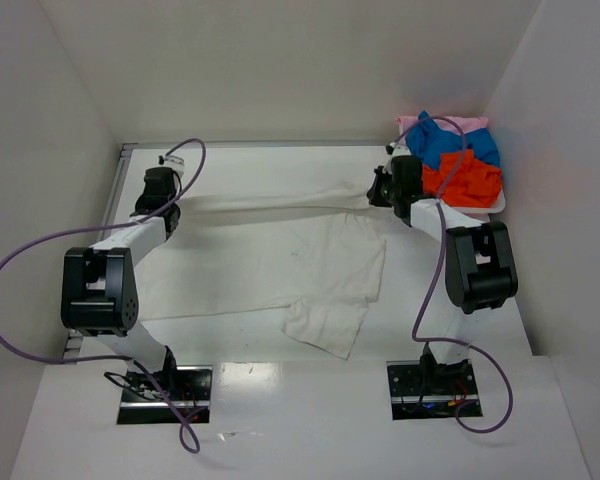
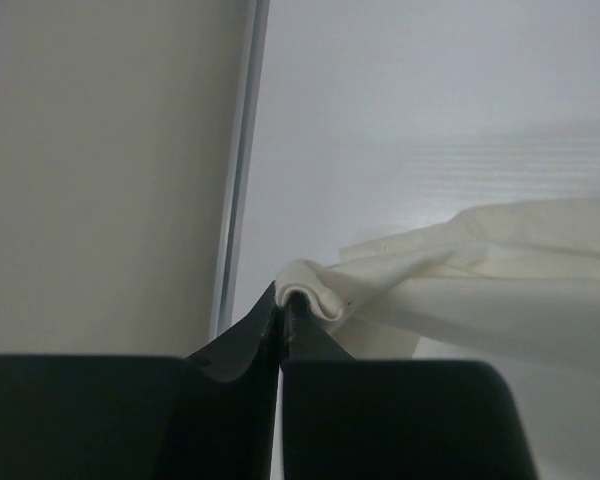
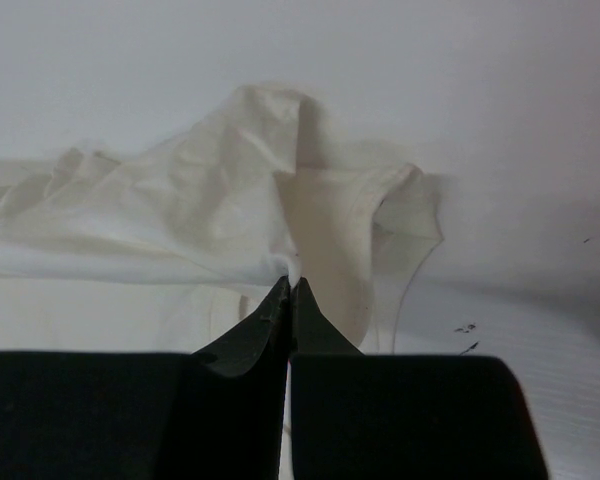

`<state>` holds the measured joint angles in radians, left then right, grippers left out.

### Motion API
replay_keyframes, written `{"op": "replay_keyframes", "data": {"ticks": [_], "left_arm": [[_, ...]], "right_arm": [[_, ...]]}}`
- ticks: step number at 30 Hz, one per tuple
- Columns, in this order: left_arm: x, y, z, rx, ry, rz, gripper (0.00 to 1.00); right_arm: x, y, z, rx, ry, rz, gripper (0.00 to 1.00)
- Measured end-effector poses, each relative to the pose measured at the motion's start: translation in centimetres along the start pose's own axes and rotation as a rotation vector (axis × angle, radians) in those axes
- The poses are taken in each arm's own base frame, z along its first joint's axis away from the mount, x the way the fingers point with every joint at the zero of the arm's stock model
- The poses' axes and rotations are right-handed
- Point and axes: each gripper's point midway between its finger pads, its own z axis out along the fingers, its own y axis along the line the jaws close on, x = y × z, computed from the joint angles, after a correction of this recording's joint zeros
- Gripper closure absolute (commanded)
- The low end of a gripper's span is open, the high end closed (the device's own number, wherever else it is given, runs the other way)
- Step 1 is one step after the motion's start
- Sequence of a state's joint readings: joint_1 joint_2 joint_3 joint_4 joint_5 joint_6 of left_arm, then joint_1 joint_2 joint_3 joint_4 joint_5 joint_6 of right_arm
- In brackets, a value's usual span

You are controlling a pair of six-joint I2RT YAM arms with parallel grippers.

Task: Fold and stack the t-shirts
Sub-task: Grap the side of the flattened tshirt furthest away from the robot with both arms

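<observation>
The white worktop (image 1: 280, 165) fills the enclosure in front of me. Across most of its middle lies the large off-white t-shirt (image 1: 270, 260). Its far edge is lifted and drawn into a taut line between my two arms, while the body drapes down flat onto the worktop with one sleeve pointing toward the near side.

In the far right corner the smaller shirts sit heaped together. The blue t-shirt (image 1: 450, 145) is in the middle, the orange-red t-shirt (image 1: 465, 180) is lying partly over it on the near side, and the pale pink t-shirt (image 1: 450, 123) is behind. Under them only the rim of a shallow white tray (image 1: 477, 209) shows.

The left tool (image 2: 283, 315) is clamped on a rolled fold at the left end of the off-white t-shirt. The right tool (image 3: 290, 290) is pinched together on the cloth at the right end.
</observation>
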<state>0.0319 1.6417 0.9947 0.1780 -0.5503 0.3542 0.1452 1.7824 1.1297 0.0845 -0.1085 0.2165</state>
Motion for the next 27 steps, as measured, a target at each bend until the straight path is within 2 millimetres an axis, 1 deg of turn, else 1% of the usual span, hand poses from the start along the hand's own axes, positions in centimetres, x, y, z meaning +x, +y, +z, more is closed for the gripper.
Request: {"op": "replay_keyframes", "data": {"ticks": [7,12,14,15,16,18,20,21,24,25,27], "left_arm": [[2.9,-1.3,-0.6,0.044,0.103,-0.015,1.0],[5.2,-2.5,-0.5,0.063,0.193,-0.035,1.0],[5.9,-2.8,-0.6,0.07,0.219,-0.046,1.0],[6.1,-2.9,-0.7,0.074,0.228,-0.05,0.99],[6.3,-3.0,-0.8,0.073,0.234,-0.065,0.92],[6.6,-3.1,-0.9,0.072,0.248,-0.084,0.9],[6.8,-3.2,-1.0,0.068,0.26,-0.11,0.84],[6.9,-3.3,-1.1,0.065,0.265,-0.125,0.7],[6.9,-3.1,-1.3,0.048,0.269,-0.176,0.38],[6.7,-2.8,-1.5,0.038,0.262,-0.193,0.26],[6.2,-2.0,-2.1,0.015,0.239,-0.244,0.19]], "right_arm": [[1.3,-0.2,-0.1,0.0,0.027,0.008,1.0],[1.5,-0.1,-0.1,-0.002,0.033,0.02,1.0],[2.1,-0.2,-0.3,-0.001,0.044,0.028,1.0],[2.3,-0.2,-0.4,0.001,0.049,0.032,1.0],[2.5,-0.3,-0.5,0.002,0.054,0.036,1.0],[2.8,-0.3,-0.7,0.004,0.058,0.04,1.0],[2.8,-0.3,-1.0,0.003,0.058,0.042,1.0],[2.8,-0.2,-1.1,0.003,0.057,0.043,1.0],[2.8,-0.2,-1.3,0.004,0.057,0.044,1.0],[2.8,-0.2,-1.3,0.005,0.057,0.044,1.0],[2.8,-0.2,-1.3,0.007,0.057,0.043,1.0]]}}
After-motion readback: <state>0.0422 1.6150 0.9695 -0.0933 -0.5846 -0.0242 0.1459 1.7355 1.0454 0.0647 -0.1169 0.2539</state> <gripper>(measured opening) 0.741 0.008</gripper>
